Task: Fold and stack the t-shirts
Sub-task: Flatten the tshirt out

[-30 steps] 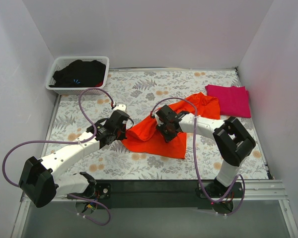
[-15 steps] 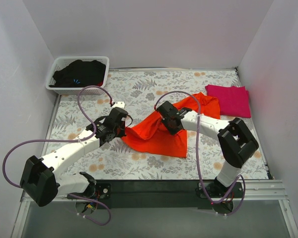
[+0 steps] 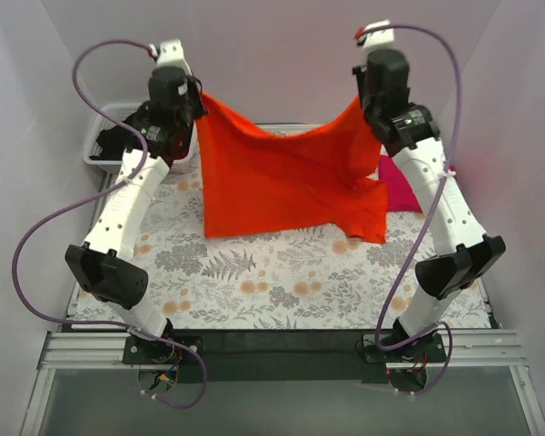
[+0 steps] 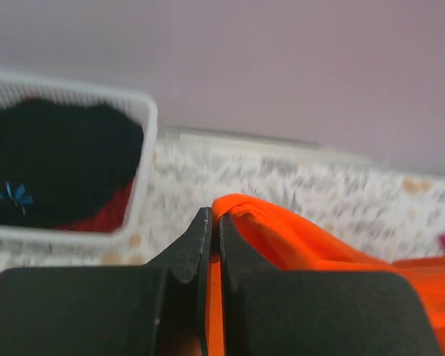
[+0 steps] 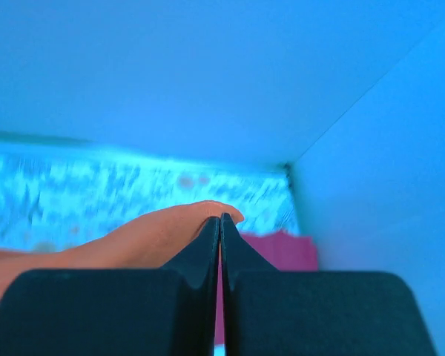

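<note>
Orange t-shirt [image 3: 282, 182] aloft, corners in left gripper [image 4: 211, 219] and right gripper [image 5: 220, 221].

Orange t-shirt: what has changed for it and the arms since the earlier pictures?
The left arm and right arm swung up and back, lifting the orange t-shirt off the table. It now hangs spread between them, with the jaws shut on its upper corners. The folded magenta t-shirt and the basket stayed where they were.
</note>
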Robot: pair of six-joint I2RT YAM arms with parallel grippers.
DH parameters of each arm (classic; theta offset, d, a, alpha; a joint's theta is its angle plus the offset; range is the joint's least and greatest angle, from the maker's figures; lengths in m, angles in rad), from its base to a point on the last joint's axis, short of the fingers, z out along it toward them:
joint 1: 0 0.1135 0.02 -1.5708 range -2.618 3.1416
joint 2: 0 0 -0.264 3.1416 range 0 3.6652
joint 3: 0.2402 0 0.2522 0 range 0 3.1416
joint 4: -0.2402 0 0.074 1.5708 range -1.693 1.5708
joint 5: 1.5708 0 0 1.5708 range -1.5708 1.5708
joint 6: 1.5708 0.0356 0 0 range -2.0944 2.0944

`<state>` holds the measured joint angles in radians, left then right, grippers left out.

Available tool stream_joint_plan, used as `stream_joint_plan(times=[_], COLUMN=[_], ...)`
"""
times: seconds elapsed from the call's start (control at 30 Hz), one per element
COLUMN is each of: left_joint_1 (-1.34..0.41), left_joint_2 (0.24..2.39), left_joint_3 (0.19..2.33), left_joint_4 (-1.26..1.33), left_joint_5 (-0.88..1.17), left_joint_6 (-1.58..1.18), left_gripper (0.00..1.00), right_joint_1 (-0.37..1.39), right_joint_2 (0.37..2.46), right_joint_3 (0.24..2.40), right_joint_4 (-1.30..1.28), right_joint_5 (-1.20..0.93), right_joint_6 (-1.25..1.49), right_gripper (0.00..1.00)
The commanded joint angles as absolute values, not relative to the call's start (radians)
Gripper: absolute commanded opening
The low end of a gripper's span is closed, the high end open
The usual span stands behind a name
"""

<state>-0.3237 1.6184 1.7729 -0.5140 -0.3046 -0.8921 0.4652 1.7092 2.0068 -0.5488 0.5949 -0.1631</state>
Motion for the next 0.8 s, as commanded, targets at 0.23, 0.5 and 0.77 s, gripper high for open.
stream_joint_plan(times=[0.23,0.5,0.77], left_joint_1=[-0.268,-0.268,-0.268], left_joint_2=[1.543,1.222,1.140], left_joint_3=[2.146,1.947,2.000], left_joint_4=[-0.417,-0.353,-0.480], left_joint_5=[-0.209,-0.143,-0.066], left_joint_6=[-0.805,-0.833,-0.841], left_gripper=[0.00,0.00,0.00], right_joint_1=[0.405,0.407,0.407], right_joint_2=[1.399,1.093,0.992], right_joint_3=[1.941,1.752,1.805], right_joint_4=[-0.057,0.015,-0.093], right_joint_5=[0.626,0.470,0.311], right_joint_6=[-0.417,-0.414,-0.451], right_gripper=[0.01,0.01,0.01])
